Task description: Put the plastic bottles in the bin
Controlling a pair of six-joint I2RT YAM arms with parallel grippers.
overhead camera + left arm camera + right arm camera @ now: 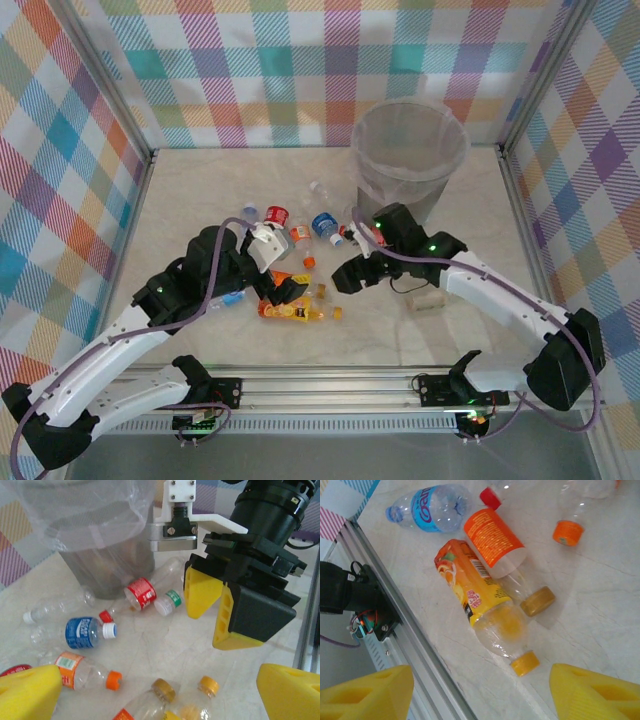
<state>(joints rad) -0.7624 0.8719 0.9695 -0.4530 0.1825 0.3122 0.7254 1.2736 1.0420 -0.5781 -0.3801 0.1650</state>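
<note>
The plastic bottles [277, 215] lie scattered on their sides on the counter [200, 190], all on the arms' side of the bin [385, 195], the closest ones just beside its foot and the rest a little farther out; the left gripper [160, 682] hangs high over the farther ones with its yellow fingers spread wide and nothing between them; the right gripper [482, 672] is likewise spread and empty, poised above a yellow-labelled bottle [475, 590] that rests against an orange-labelled bottle [495, 537]. These look empty, so I judge them very light, thin-walled and springy; a hard squeeze would dent them, and the smooth round bodies could roll or squirt out of a loose pinch; the labelled middle of the body is the sensible place to take hold, with the fingers closing across the width, not on the tapering neck or the small cap. The yellow-labelled bottle lies flat, its long axis slanting across the right wrist view and, from above, running roughly across the counter, with its yellow cap [525, 662] at the end nearer the bin's side; the orange-labelled bottle lies almost parallel, its gold cap on the same side. Closer to the bin, a blue-labelled bottle [82, 632] lies with its white cap pointing along the bin's foot; a red-labelled bottle [142, 592] slants beside the bin, and which way its neck points I cannot tell.
</note>
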